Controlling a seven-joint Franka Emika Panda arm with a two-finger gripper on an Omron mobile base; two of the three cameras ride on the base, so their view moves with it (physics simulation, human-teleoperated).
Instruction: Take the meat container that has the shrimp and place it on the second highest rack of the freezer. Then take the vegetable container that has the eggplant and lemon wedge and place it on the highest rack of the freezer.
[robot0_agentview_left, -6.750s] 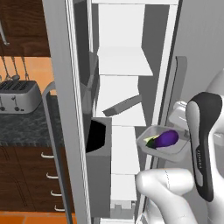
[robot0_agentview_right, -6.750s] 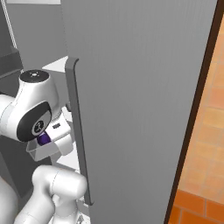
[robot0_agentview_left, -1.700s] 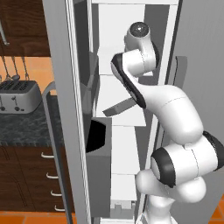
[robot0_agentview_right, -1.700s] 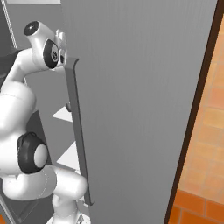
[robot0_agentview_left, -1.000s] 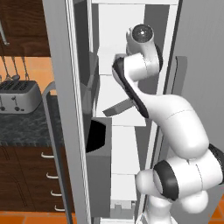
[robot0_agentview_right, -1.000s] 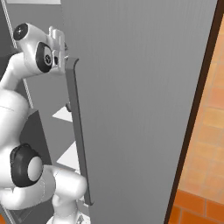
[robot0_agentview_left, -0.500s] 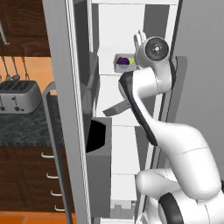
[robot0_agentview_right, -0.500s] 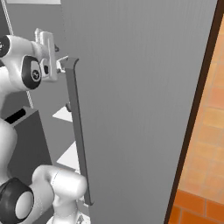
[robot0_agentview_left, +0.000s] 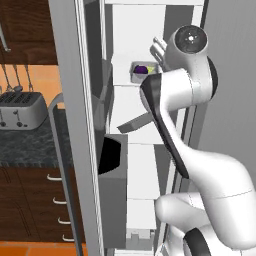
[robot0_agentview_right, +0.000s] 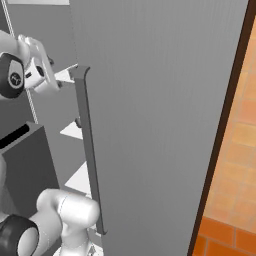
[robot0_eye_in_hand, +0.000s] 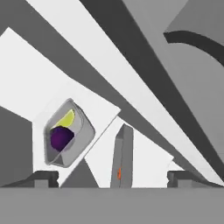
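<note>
The vegetable container (robot0_agentview_left: 142, 71) stands on a high white rack of the freezer (robot0_agentview_left: 125, 30), with the dark-purple eggplant (robot0_agentview_left: 141, 69) inside. In the hand view the same container (robot0_eye_in_hand: 83, 131) holds the eggplant (robot0_eye_in_hand: 60, 138) and the lemon wedge (robot0_eye_in_hand: 68, 118). My gripper (robot0_agentview_left: 156, 49) hangs just right of it, open and apart from it; in the hand view the gripper (robot0_eye_in_hand: 113, 178) has nothing between its tips. One rack lower, the meat container (robot0_agentview_left: 136, 122) lies tilted. It shows edge-on (robot0_eye_in_hand: 121, 153) with an orange speck, the shrimp (robot0_eye_in_hand: 119, 173).
The closed grey fridge door (robot0_agentview_right: 150, 100) with its long handle (robot0_agentview_right: 89, 150) stands close to my right. A dark door bin (robot0_agentview_left: 113, 157) juts out at the left. Beyond it are a toaster (robot0_agentview_left: 17, 110) on a dark counter (robot0_agentview_left: 30, 147) and wooden drawers.
My hand has drawn back to the right, away from the vegetable container, which stays on the rack and has come into plain view. The jaws stay wide open.
</note>
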